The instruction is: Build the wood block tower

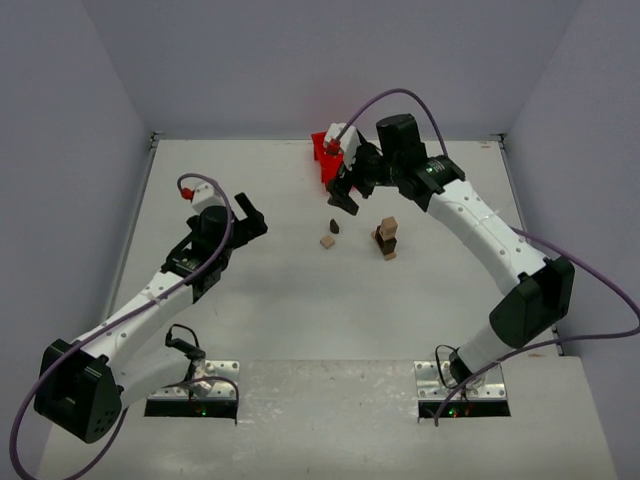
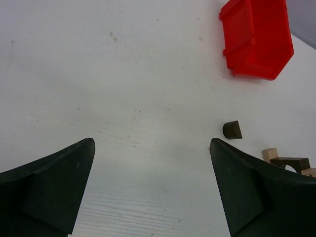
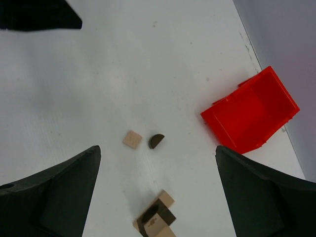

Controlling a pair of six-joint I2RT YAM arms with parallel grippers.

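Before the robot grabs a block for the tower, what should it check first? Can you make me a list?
1. Right claw open and empty: ok.
2. Left claw open and empty: ok.
3. Dark brown half-round wooden block lying loose, nothing on top: ok.
4. Pale tan square wooden block beside it, not touching it: ok.
5. Small wood block tower standing up: ok.
6. Tower's blocks lined up straight: cannot tell.
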